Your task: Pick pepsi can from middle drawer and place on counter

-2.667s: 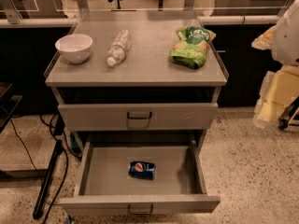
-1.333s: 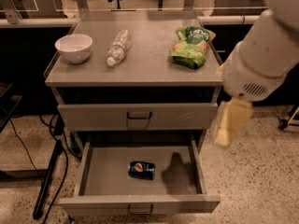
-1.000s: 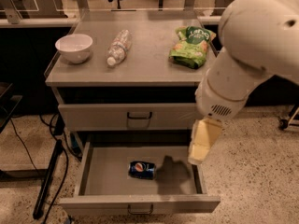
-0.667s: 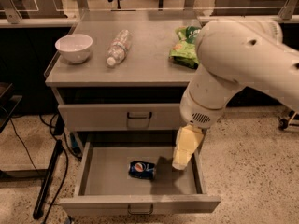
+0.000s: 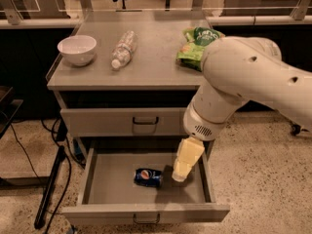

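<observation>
pepsi can point(image 5: 148, 177) is on its side at about the centre of the middle drawer point(image 5: 146, 213) floor, long axis roughly 9-to-3, logo up. drawer is pulled fully out, nothing else in it

gripper point(image 5: 179, 175) hangs over the drawer floor at the can's 3 o'clock, just beside it, tip pointing down and slightly toward 9. looks clear of the can, but I can't confirm a gap from here. holding nothing

step in hand, as I read it: the approach, grasp not made yet

to do it well:
- shift toward 9 until centred over the can body, not its end
- close across the round body (12-to-6), not end to end
- come straight down. a side nudge would likely roll it toward 12 or 6
- stop short of the drawer floor
- on the lift, come out toward 6 first. the closed top drawer point(image 5: 131, 122) front sits right above the 12 o'clock edge

the drop looks easy: the counter point(image 5: 156, 62) has a bare strip between the water bottle point(image 5: 123, 50) and the green snack bag point(image 5: 197, 45). white bowl point(image 5: 77, 49) is off at the 9 o'clock side, well clear

the bulky arm point(image 5: 239, 82) covers the counter's 3 o'clock corner and part of the bag

gripper state: can't tell whether it's open or closed from this angle
</observation>
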Action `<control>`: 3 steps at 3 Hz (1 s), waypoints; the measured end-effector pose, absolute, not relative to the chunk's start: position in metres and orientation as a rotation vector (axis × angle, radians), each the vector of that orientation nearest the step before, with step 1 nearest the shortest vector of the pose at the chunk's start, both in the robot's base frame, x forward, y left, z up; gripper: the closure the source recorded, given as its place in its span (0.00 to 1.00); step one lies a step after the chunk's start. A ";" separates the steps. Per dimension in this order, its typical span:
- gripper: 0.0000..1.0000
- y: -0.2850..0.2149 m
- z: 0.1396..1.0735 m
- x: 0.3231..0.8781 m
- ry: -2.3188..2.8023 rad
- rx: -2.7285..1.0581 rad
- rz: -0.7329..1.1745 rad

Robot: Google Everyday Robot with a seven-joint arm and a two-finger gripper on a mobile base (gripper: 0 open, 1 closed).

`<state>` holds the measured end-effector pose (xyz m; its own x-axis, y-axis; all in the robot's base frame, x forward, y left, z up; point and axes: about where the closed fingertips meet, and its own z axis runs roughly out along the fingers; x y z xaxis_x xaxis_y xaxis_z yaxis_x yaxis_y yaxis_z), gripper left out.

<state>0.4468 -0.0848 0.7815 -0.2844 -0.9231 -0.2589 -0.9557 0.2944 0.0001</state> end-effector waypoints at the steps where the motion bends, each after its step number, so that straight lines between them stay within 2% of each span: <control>1: 0.00 -0.071 0.747 0.461 2.337 -1.657 0.349; 3: 0.00 -0.060 0.720 0.478 2.313 -1.594 0.434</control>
